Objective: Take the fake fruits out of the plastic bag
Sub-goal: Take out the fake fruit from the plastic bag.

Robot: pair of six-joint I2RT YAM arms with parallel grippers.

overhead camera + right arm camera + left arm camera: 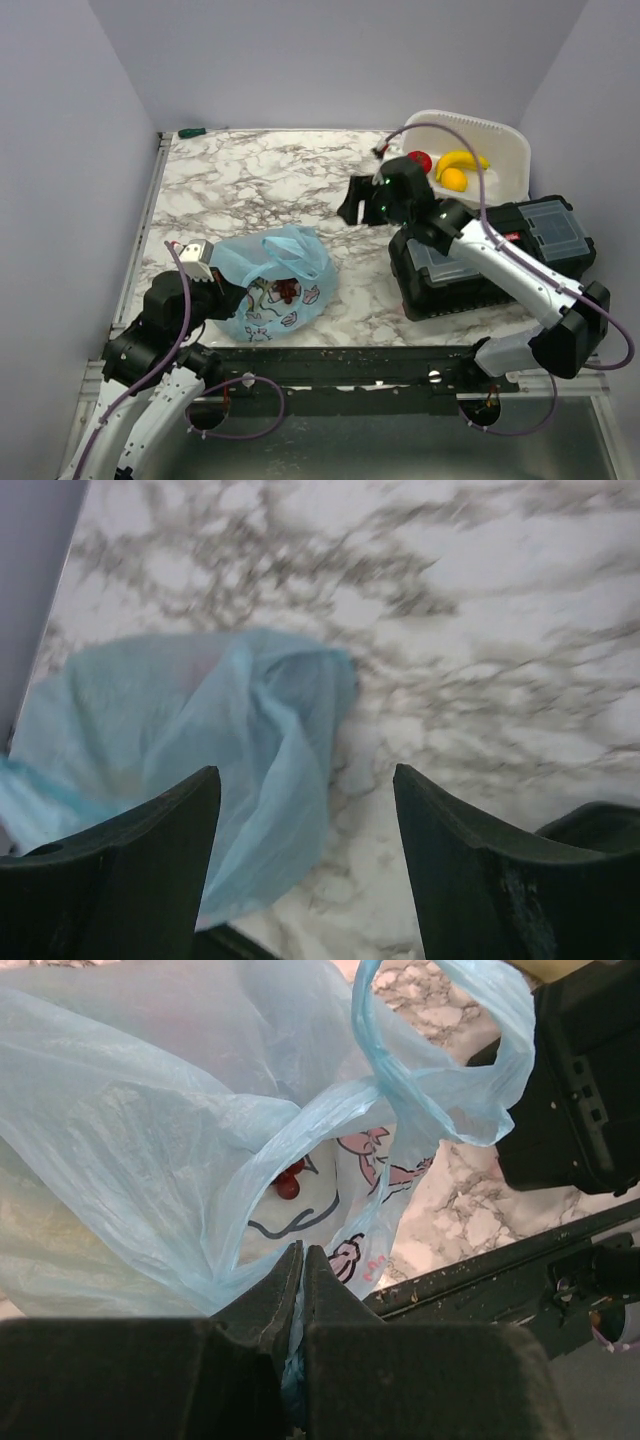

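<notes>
Pinching the bag point(130, 1140) at seven o'clock on the table, the left gripper point(302, 1252) had its jaws pressed together on the thin film; a red fruit point(288, 1182) showed inside. The right gripper point(305, 780) hovered at the bag's two o'clock, jaws spread. The flimsy film might slip or tear if the bag were dragged.
</notes>
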